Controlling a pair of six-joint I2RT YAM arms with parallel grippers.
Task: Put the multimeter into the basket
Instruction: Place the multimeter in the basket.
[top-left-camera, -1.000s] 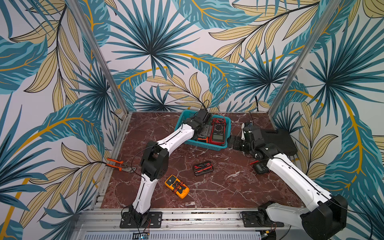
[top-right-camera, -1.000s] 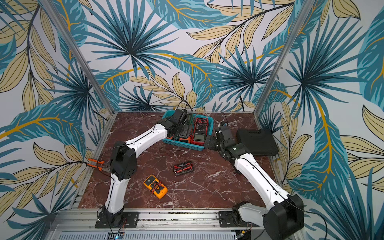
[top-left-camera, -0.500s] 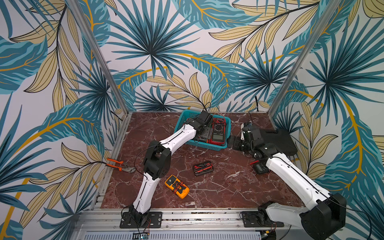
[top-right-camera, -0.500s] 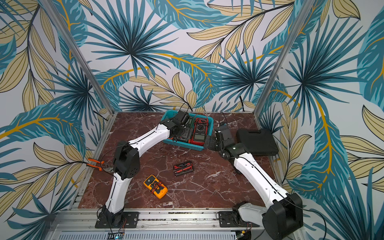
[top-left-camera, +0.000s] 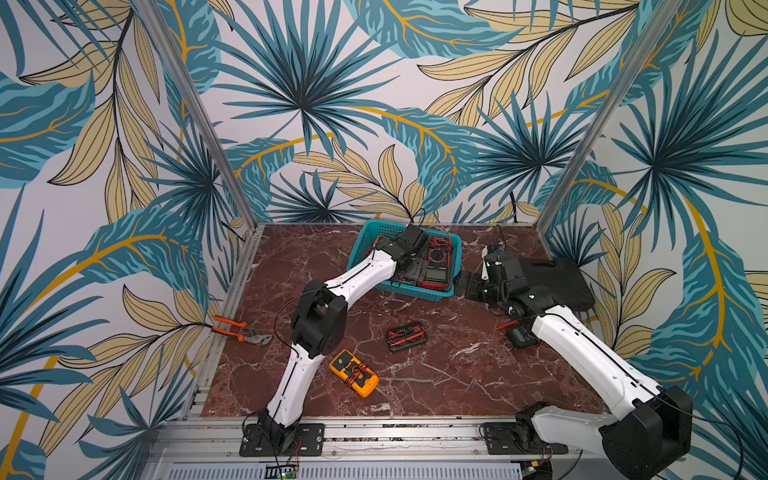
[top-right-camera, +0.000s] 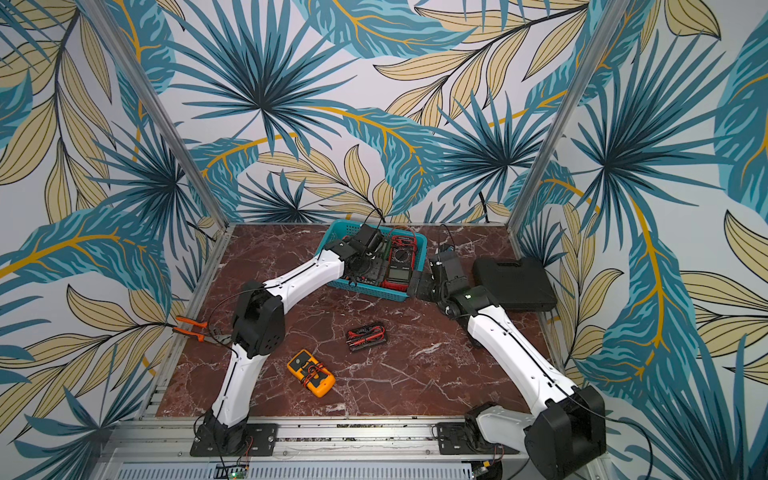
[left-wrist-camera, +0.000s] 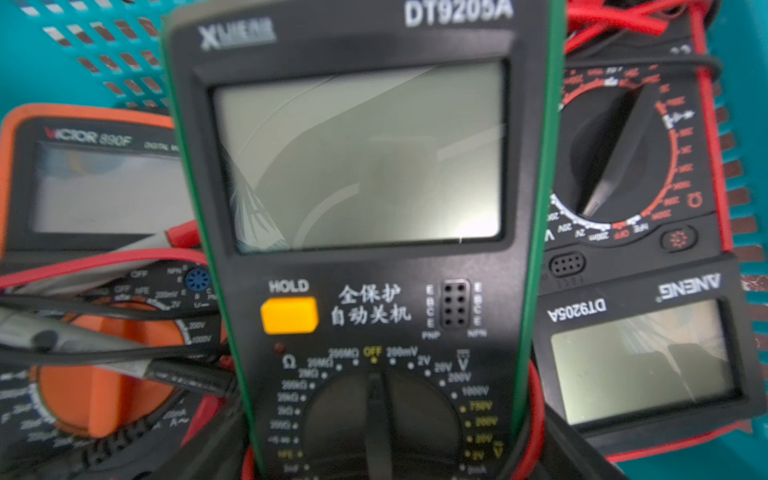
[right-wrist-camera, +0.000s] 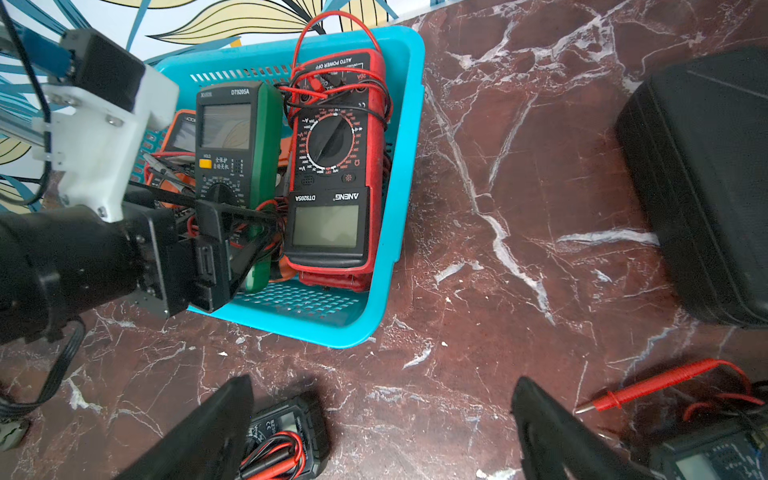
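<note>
The left gripper (right-wrist-camera: 237, 226) is clamping the green DT9205A multimeter (right-wrist-camera: 232, 137), a rigid, probably slick-sided case, across its edges beside the dial (left-wrist-camera: 374, 415), clear of the fragile display (left-wrist-camera: 357, 153), inside the teal basket (right-wrist-camera: 401, 166), while the right gripper (right-wrist-camera: 382, 388) is hovering wide open, empty.

Bright even light, soft shadows; left wrist view blurred, glare-streaked.

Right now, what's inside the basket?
In the basket: a green multimeter, a red multimeter beside it, and an orange multimeter largely covered by the green one and probe leads. Anything beneath them is hidden.
</note>
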